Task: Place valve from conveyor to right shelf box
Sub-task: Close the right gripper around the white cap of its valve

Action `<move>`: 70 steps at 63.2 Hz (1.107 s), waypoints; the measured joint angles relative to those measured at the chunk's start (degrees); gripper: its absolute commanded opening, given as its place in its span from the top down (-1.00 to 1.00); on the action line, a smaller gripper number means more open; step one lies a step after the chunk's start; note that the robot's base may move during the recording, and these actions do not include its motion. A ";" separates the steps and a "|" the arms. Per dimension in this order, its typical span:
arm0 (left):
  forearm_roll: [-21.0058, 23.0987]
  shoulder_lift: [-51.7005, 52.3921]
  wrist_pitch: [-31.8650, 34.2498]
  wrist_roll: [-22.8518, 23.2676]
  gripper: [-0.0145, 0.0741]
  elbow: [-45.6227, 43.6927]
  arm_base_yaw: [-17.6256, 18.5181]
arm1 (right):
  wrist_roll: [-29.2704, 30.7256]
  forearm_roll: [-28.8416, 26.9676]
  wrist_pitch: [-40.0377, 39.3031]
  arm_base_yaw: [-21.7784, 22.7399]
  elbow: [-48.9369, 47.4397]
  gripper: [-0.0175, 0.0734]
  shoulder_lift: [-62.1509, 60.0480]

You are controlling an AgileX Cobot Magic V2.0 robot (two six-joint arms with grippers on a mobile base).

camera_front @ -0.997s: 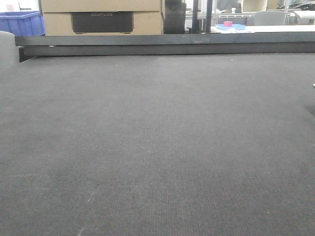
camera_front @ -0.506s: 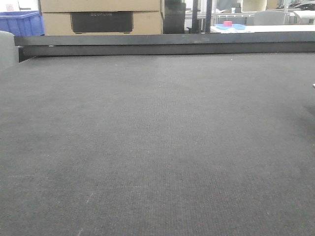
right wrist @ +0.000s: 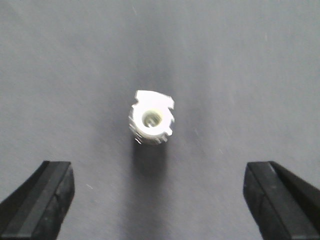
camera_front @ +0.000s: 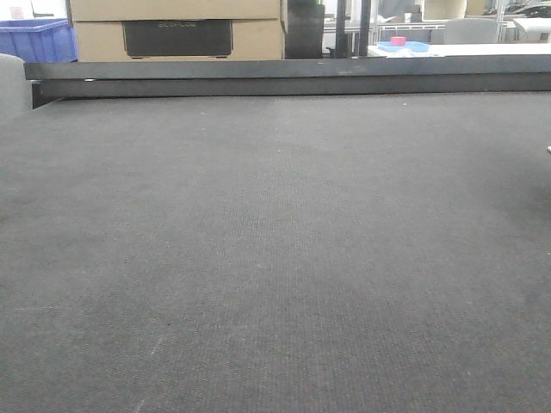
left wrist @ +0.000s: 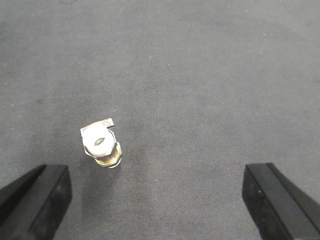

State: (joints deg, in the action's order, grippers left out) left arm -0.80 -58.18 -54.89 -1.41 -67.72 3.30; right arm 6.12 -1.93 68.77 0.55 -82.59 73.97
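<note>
The conveyor (camera_front: 275,241) is a wide dark grey woven belt with a black rail (camera_front: 293,77) along its far side. In the left wrist view a small valve (left wrist: 101,145) with a white top and a brass body stands on the belt. It is ahead of my left gripper (left wrist: 157,202) and nearer its left finger. That gripper is open and holds nothing. In the right wrist view a whitish valve (right wrist: 151,119) stands on the belt, centred ahead of my open, empty right gripper (right wrist: 159,200). I cannot tell if both views show one valve. The right shelf box is out of view.
Beyond the rail stand a blue bin (camera_front: 39,40) at the far left and stacked cardboard boxes (camera_front: 176,30). A white table with a blue tray and a pink object (camera_front: 398,40) is at the far right. Neither arm nor any valve shows in the front view.
</note>
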 measured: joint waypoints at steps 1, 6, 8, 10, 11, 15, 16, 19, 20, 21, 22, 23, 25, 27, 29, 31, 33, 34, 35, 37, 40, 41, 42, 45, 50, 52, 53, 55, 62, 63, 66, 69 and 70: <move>0.00 0.00 0.00 0.00 -0.68 0.00 0.00 | 0.00 0.29 0.24 0.00 -0.18 -0.64 0.59; 0.00 0.00 0.00 0.00 -0.68 0.00 0.00 | 0.31 0.90 0.92 0.00 -0.30 -0.64 3.90; 0.00 0.00 0.00 0.00 -0.68 0.00 0.00 | 0.54 0.95 1.03 0.00 -0.30 -0.64 4.99; 0.00 0.00 0.00 0.00 -0.68 0.00 0.00 | 0.68 0.95 1.16 0.00 -0.30 -0.64 6.09; 0.00 0.00 0.00 0.00 -0.68 0.00 0.00 | 0.68 0.95 1.15 0.00 -0.30 -0.64 6.93; 0.00 0.00 0.00 0.00 -0.68 0.00 0.00 | 0.79 0.95 1.05 0.00 -0.30 -0.64 9.33; 0.00 0.00 0.00 0.00 -0.68 0.00 0.00 | 0.86 0.95 0.91 0.00 -0.30 -0.64 9.85; 0.00 0.00 0.00 0.00 -0.68 0.00 0.00 | 0.91 0.95 0.21 0.00 -0.30 -0.64 11.63; 0.00 0.00 0.00 0.00 -0.68 0.00 0.00 | 1.01 0.95 -0.12 0.00 -0.30 -0.64 12.13; 0.00 0.00 0.00 0.00 -0.68 0.00 0.00 | 1.18 0.95 -0.33 0.00 -0.30 -0.64 12.62; 0.00 0.00 0.00 0.00 -0.68 0.00 0.00 | 1.34 0.95 -0.52 0.00 -0.30 -0.64 13.35; 0.00 0.00 0.00 0.00 -0.68 0.00 0.00 | 1.36 0.95 -0.71 0.00 -0.30 -0.64 13.84; 0.00 0.00 0.00 0.00 -0.68 0.00 0.00 | 1.65 0.95 -1.03 0.00 -0.30 -0.64 14.83; 0.00 0.00 0.00 0.00 -0.68 0.00 0.00 | 1.88 0.95 -1.55 0.00 -0.30 -0.64 16.06; 0.00 0.00 0.00 0.00 -0.68 0.00 0.00 | 2.14 0.95 -1.96 0.00 -0.30 -0.64 16.99; 0.00 0.00 0.00 0.00 -0.68 -0.11 0.00 | 2.55 0.95 -2.49 0.00 -0.30 -0.64 18.14; 0.00 0.00 0.00 0.00 -0.68 -0.11 0.00 | 2.84 0.95 -3.07 0.00 -0.30 -0.64 19.25; 0.00 0.00 0.00 0.00 -0.68 -0.11 0.00 | 2.96 0.95 -3.22 0.00 -0.30 -0.64 19.69; 0.00 0.00 0.00 0.00 -0.68 -0.11 0.00 | 3.07 0.95 -3.38 0.00 -0.30 -0.64 20.12; 0.00 0.00 0.00 0.00 -0.68 -0.11 0.00 | 3.25 0.95 -4.00 0.00 -0.30 -0.64 21.15; 0.00 0.00 0.00 0.00 -0.68 -0.11 0.00 | 3.43 0.95 -4.52 0.00 -0.30 -0.64 22.36; 0.00 0.00 0.00 0.00 -0.68 -0.11 0.00 | 3.57 0.95 -4.62 0.00 -0.30 -0.64 22.95; 0.00 0.00 0.00 0.00 -0.68 -0.11 0.00 | 3.57 0.95 -4.75 0.00 -0.30 -0.64 23.33; 0.00 0.00 0.00 0.00 -0.68 -0.11 0.00 | 3.79 0.95 -5.33 0.00 -0.30 -0.64 24.90; 0.00 0.00 0.00 0.00 -0.68 -0.11 0.00 | 3.93 0.95 -6.18 0.00 -0.30 -0.64 26.82; 0.00 0.00 -0.09 0.00 -0.68 -0.11 0.00 | 3.93 0.95 -6.79 0.00 -0.30 -0.64 27.59; 0.00 0.00 -0.09 0.00 -0.68 -0.11 0.00 | 3.93 0.95 -7.03 0.00 -0.30 -0.64 27.87; 0.00 0.00 -0.09 0.00 -0.68 -0.11 0.00 | 3.93 0.95 -7.46 0.00 -0.30 -0.64 28.40; 0.00 0.00 -0.09 0.00 -0.68 -0.11 0.00 | 3.93 0.95 -8.69 0.00 -0.30 -0.63 30.12; 0.00 0.00 -0.09 0.00 -0.68 -0.11 0.00 | 3.93 0.95 -8.70 0.00 -0.30 -0.62 30.27; 0.00 0.00 -0.09 0.00 -0.68 -0.11 0.00 | 3.93 0.95 -8.79 0.00 -0.30 -0.53 30.72; 0.00 0.00 -0.09 0.00 -0.68 -0.11 0.00 | 3.93 0.95 -8.93 0.00 -0.30 -0.40 31.00; 0.00 0.00 -0.09 0.00 -0.68 -0.11 0.00 | 3.93 0.95 -8.97 0.00 -0.30 -0.32 31.01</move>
State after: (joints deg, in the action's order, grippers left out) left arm -0.80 -58.18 -54.99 -1.41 -67.82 3.30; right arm 10.05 -0.98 59.80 0.55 -82.89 104.99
